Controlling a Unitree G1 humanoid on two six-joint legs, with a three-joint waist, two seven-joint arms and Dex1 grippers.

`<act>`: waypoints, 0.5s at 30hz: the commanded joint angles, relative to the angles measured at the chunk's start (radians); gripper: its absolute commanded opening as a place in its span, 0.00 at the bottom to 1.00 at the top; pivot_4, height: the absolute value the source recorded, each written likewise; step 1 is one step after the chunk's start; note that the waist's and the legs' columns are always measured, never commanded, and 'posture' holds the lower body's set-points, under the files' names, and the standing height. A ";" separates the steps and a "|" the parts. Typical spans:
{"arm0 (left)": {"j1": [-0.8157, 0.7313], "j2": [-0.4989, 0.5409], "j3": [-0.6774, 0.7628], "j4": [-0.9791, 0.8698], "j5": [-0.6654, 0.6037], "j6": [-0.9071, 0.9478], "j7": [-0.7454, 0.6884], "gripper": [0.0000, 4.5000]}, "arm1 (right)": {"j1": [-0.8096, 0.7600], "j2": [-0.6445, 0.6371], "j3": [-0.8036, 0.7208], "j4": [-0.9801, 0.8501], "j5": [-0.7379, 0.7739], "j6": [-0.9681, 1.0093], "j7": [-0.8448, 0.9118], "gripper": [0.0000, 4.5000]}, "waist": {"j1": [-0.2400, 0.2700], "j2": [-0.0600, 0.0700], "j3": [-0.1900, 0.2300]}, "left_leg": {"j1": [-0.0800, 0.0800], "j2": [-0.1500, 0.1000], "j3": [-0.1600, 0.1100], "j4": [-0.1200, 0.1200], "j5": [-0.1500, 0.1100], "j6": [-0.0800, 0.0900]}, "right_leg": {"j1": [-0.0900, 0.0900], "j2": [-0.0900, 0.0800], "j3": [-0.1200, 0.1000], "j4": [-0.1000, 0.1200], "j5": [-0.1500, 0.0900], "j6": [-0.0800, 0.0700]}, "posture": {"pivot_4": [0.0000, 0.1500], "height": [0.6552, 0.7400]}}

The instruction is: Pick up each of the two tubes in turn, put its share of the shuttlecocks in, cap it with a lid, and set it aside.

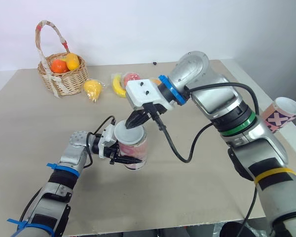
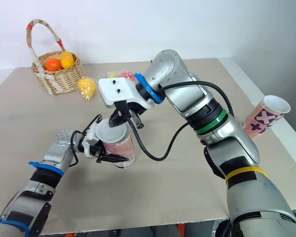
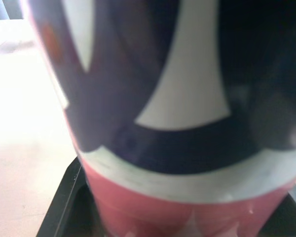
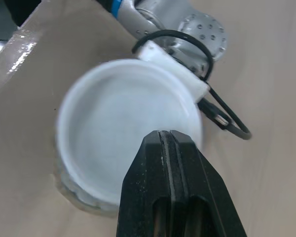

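Tube (image 1: 134,150) stands upright on the table (image 1: 197,192), clamped low on its wall by the left gripper (image 1: 126,159). White lid (image 4: 123,143) sits on its mouth, directly under the right gripper (image 1: 133,122). That gripper's fingers are pressed together, tips on the lid close to its rim. Looks like the capping step. Push straight down and nearer the lid's centre so it seats evenly instead of tipping. Left clamp needs to be firm enough to resist the push. Can't tell if the lid is fully seated. Tube look: pink-red body, dark and white pattern, pale band. Second tube (image 1: 282,112), capped and upright, is well apart from both grippers, beyond the right arm.
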 commanded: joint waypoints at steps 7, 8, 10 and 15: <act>0.014 0.011 -0.015 0.057 0.057 0.009 0.031 0.52 | 0.032 -0.015 0.018 -0.049 -0.030 0.015 0.036 0.01 | 0.000 0.000 0.000 | 0.000 0.000 0.000 0.000 0.000 0.000 | 0.000 0.000 0.000 0.000 0.000 0.000 | 1.00 0.88; 0.013 0.011 -0.015 0.059 0.057 0.008 0.031 0.52 | 0.034 -0.018 0.019 -0.051 -0.032 0.014 0.039 0.01 | 0.000 0.000 0.000 | 0.000 0.000 0.000 0.000 0.000 0.000 | 0.000 0.000 0.000 0.000 0.000 0.000 | 1.00 0.88; 0.011 0.011 -0.015 0.061 0.058 0.007 0.031 0.52 | 0.043 -0.034 0.025 -0.064 -0.036 0.010 0.054 0.01 | 0.000 0.000 0.000 | 0.000 0.000 0.000 0.000 0.000 0.000 | 0.000 0.000 0.000 0.000 0.000 0.000 | 1.00 0.88; 0.010 0.014 -0.018 0.065 0.059 0.005 0.028 0.52 | 0.027 -0.074 0.036 -0.055 -0.056 -0.024 0.082 0.01 | 0.001 0.000 0.000 | 0.000 0.000 0.000 0.000 0.000 0.000 | 0.001 0.000 0.000 0.000 0.000 0.000 | 1.00 0.88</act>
